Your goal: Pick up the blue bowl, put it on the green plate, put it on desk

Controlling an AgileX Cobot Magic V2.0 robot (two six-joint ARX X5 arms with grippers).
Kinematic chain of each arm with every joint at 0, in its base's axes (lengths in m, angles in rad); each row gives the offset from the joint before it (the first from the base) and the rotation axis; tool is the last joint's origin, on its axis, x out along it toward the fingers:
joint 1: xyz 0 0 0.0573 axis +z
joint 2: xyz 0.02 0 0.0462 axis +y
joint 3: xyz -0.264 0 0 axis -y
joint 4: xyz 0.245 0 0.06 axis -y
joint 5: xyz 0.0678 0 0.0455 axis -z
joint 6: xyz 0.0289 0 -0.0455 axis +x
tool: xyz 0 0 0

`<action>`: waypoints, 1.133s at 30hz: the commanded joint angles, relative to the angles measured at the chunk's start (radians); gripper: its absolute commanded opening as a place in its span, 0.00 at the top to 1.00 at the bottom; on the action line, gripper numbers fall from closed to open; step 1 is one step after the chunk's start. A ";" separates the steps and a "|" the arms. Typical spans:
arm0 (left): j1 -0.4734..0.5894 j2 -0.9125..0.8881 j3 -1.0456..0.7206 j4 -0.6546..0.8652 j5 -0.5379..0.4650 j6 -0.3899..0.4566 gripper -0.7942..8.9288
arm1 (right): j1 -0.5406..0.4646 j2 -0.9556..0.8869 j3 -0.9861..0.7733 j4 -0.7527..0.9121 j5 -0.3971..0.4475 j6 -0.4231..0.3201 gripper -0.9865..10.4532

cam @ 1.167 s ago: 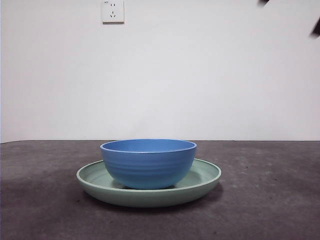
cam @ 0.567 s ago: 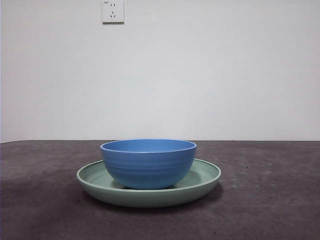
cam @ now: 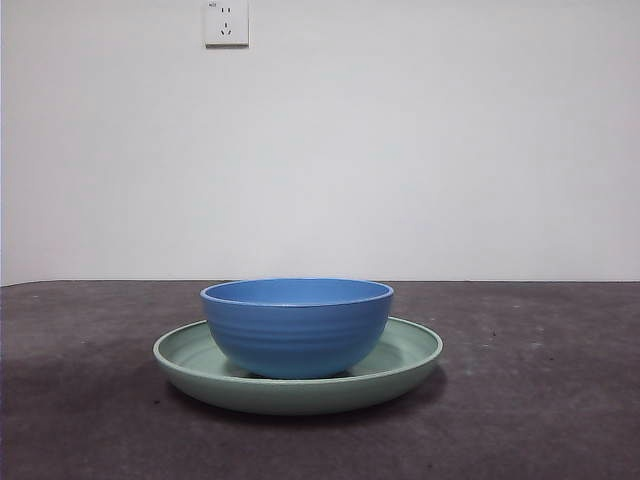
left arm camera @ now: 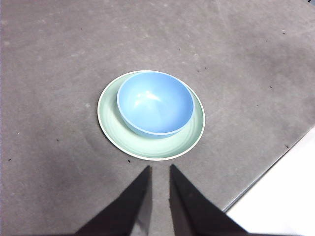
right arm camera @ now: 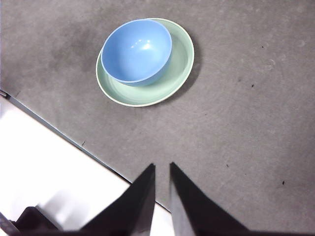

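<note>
A: Front view, level across the worktop (cam: 540,420): the blue bowl (cam: 297,327) stands upright inside the green plate (cam: 410,362), its base on the plate's floor, its rim well above the plate's raised edge. A white wall socket (cam: 225,22) is mounted high on the wall behind. No arm shows in this view.

B: And the claws?

A: Left wrist view: the left claw (left arm camera: 159,173) hangs over bare dark worktop (left arm camera: 59,59), its two black jaws nearly together with only a thin slit between them. Nothing sits in that slit, and the jaws touch neither dish. The blue bowl (left arm camera: 155,102) and green plate (left arm camera: 113,123) lie just beyond the tips, apart from them.

B: The right one?

A: Right wrist view: the right claw (right arm camera: 162,171) is drawn just as narrow and grips nothing. It hangs above the worktop's edge, where the grey surface (right arm camera: 246,123) meets a white floor area (right arm camera: 49,157). The blue bowl (right arm camera: 137,50) and green plate (right arm camera: 179,64) are well apart from it.

B: How does the bowl sit on the plate?

A: Off centre. In both wrist views it crowds one side of the plate, leaving a broad crescent of pale green bare on the other. The bowl is empty, with light glinting on its glossy inside.
</note>
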 commanded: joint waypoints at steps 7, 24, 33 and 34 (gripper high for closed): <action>-0.005 0.003 0.013 0.011 -0.003 0.000 0.87 | 0.006 0.004 0.018 0.010 -0.003 -0.005 0.88; 0.410 -0.224 -0.301 0.318 -0.055 0.247 0.87 | 0.006 0.004 0.018 0.010 -0.003 -0.005 0.88; 0.594 -0.562 -0.746 0.618 -0.064 0.171 0.87 | 0.006 0.004 0.018 0.010 -0.003 -0.005 0.88; 0.604 -0.559 -0.764 0.624 -0.072 0.170 0.87 | 0.006 0.004 0.018 0.010 -0.003 -0.005 0.88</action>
